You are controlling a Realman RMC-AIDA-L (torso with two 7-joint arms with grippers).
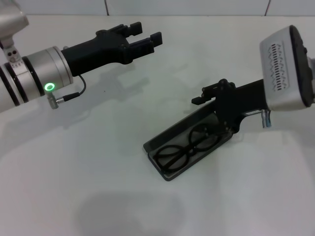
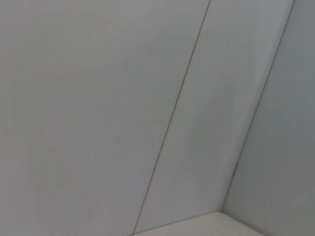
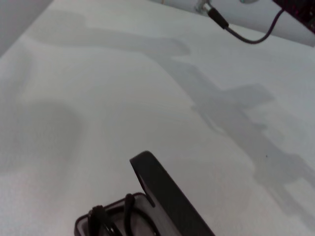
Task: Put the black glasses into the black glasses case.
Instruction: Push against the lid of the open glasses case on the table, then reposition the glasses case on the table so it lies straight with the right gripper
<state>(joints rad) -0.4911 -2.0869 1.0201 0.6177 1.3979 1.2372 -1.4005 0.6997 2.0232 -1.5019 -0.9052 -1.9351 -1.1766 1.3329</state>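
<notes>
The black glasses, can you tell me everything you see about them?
The black glasses have a thin black frame with two rounded clear lenses. They lie flat inside the open black glasses case on its grey lining, on the white table. The right gripper is over the case's far end. Nothing grips the glasses.

Black glasses (image 1: 186,146) lie in a black glasses case (image 1: 170,132) lined grey, on a white table (image 1: 98,172).
</notes>
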